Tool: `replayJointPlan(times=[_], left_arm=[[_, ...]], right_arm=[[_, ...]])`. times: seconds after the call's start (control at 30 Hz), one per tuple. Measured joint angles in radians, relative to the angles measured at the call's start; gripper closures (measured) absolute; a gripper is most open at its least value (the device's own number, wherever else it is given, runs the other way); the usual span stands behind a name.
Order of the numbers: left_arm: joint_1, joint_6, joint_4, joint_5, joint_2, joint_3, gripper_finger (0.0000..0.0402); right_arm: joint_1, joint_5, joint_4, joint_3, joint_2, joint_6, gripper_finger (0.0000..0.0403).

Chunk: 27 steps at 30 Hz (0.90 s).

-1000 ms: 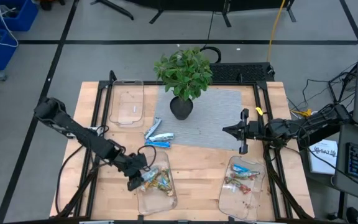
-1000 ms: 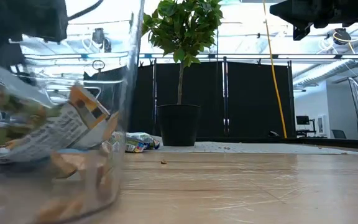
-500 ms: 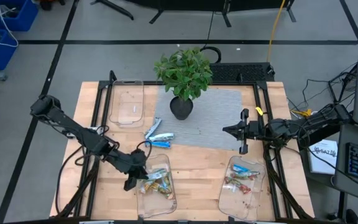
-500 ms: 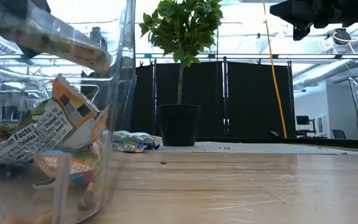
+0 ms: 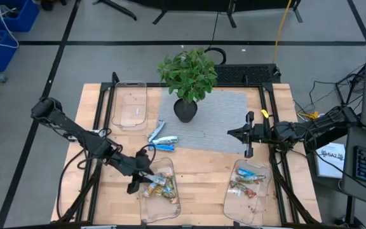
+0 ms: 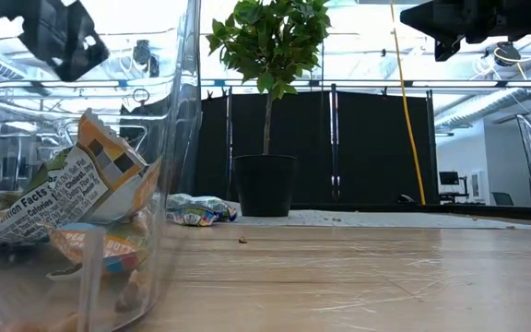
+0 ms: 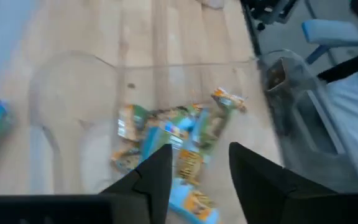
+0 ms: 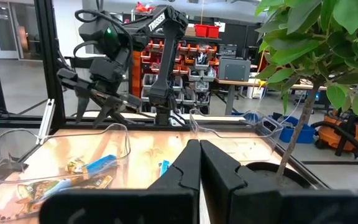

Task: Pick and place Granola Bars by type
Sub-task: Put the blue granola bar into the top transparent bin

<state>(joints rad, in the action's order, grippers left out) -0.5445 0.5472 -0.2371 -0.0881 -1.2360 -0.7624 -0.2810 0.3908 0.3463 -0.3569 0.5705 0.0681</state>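
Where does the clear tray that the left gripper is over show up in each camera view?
High view: the clear tray lies at the table's front, left of centre, under the left gripper.
Low view: its wall fills the picture's left side.
Left wrist view: it lies beyond the open fingers, bars inside.
Right wrist view: it shows far across the table.
Shared landmark: the potted plant, absent only from the left wrist view.

Pale scuffed wooden table (image 5: 202, 175), clear glossy plastic trays (image 5: 129, 105), crinkly foil-wrapped bars (image 5: 159, 185)
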Motion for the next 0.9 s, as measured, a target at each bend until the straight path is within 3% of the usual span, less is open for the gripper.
replayJointPlan(times=[0.17,0.27,0.37,0.47,0.7,0.9], left_arm=[[0.035,-0.102,-0.049,-0.179,0.063,0.000,0.0223],[0.061,-0.169,-0.100,-0.315,0.125,0.001,0.0227],[0.099,-0.189,-0.189,-0.416,0.190,0.001,0.0233],[0.144,-0.173,-0.231,-0.482,0.262,0.025,0.0238],[0.279,-0.239,-0.146,-0.488,0.399,0.203,0.0238],[0.393,-0.385,0.034,-0.376,0.471,0.316,0.0241]], right_arm=[[-0.003,-0.004,0.043,0.000,-0.001,0.055,0.0403],[-0.011,-0.073,0.089,0.000,-0.012,0.111,0.0402],[-0.023,-0.135,0.094,0.000,-0.045,0.136,0.0402],[-0.038,-0.131,0.062,0.000,-0.083,0.167,0.0402],[-0.042,-0.132,-0.003,0.000,-0.178,0.259,0.0401],[-0.041,-0.089,-0.018,0.068,-0.276,0.286,0.0402]])
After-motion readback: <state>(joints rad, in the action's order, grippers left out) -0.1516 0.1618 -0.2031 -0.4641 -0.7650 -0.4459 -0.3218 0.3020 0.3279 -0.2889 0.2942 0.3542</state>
